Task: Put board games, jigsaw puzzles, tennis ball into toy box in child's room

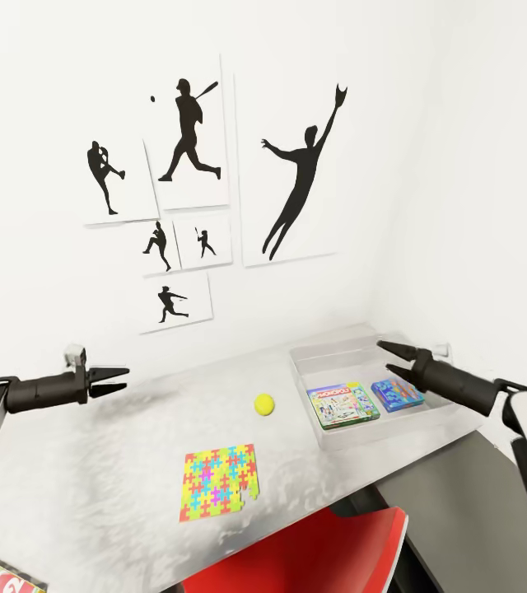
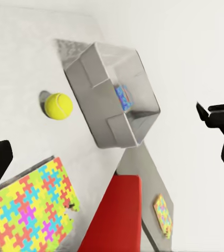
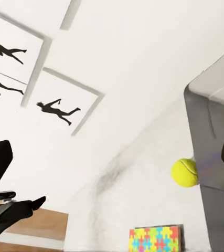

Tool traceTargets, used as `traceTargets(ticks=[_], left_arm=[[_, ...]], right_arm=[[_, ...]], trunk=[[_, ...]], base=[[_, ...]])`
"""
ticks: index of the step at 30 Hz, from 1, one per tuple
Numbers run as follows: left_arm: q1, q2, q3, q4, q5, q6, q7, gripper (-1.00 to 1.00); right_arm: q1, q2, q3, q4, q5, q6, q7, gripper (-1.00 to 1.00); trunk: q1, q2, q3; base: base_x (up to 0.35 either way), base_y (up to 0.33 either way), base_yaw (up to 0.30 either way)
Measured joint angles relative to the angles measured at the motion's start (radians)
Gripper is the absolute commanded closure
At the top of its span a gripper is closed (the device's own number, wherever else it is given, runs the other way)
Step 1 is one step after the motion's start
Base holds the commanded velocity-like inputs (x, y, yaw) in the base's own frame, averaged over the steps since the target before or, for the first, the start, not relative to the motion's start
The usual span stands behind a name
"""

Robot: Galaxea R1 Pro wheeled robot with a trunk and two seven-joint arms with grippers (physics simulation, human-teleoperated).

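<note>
Both pincers hang empty over the marbled surface (image 1: 115,445), jaws spread wide. The right pincer (image 1: 385,349) hovers at the toy box (image 1: 313,359), which holds a Monopoly box (image 1: 343,405) and a blue game box (image 1: 397,394). Between the left pincer (image 1: 115,380) and the right lie the tennis ball (image 1: 264,403) and a jigsaw puzzle (image 1: 218,482), nearer the robot.

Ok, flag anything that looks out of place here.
A second jigsaw puzzle lies off the table, lower down beside the red chair; what it rests on is unclear. The jigsaw on the table has a notch at one corner.
</note>
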Motion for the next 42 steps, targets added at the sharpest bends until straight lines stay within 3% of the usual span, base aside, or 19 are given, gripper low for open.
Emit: traceTargets(ticks=[7, 13, 18, 25, 42], left_arm=[[0.098, 0.003, 0.013, 0.001, 0.020, -0.042, 0.000, -1.00], [0.122, 0.005, 0.049, -0.014, 0.049, -0.053, -0.002, -1.00], [0.126, 0.009, 0.063, -0.019, 0.054, -0.055, -0.002, -1.00], [0.126, 0.010, 0.066, -0.021, 0.055, -0.056, -0.002, -1.00], [0.126, 0.009, 0.060, -0.021, 0.054, -0.053, -0.002, -1.00]], right_arm=[[0.182, 0.008, -0.038, -0.097, -0.010, 0.000, 0.157, -1.00], [0.332, 0.013, -0.104, -0.143, -0.008, -0.028, 0.273, -1.00], [0.405, 0.014, -0.127, -0.151, 0.003, -0.078, 0.447, -1.00], [0.427, 0.011, -0.160, -0.153, 0.008, -0.095, 0.531, -1.00], [0.429, 0.016, -0.165, -0.150, 0.010, -0.100, 0.536, -1.00]], trunk=[[0.000, 0.000, 0.000], [0.000, 0.000, 0.000], [0.000, 0.000, 0.002], [0.000, 0.000, 0.012], [0.000, 0.000, 0.031]], base=[[0.000, 0.000, 0.000], [0.000, 0.000, 0.000], [0.000, 0.000, 0.000], [0.000, 0.000, 0.000], [0.000, 0.000, 0.005]])
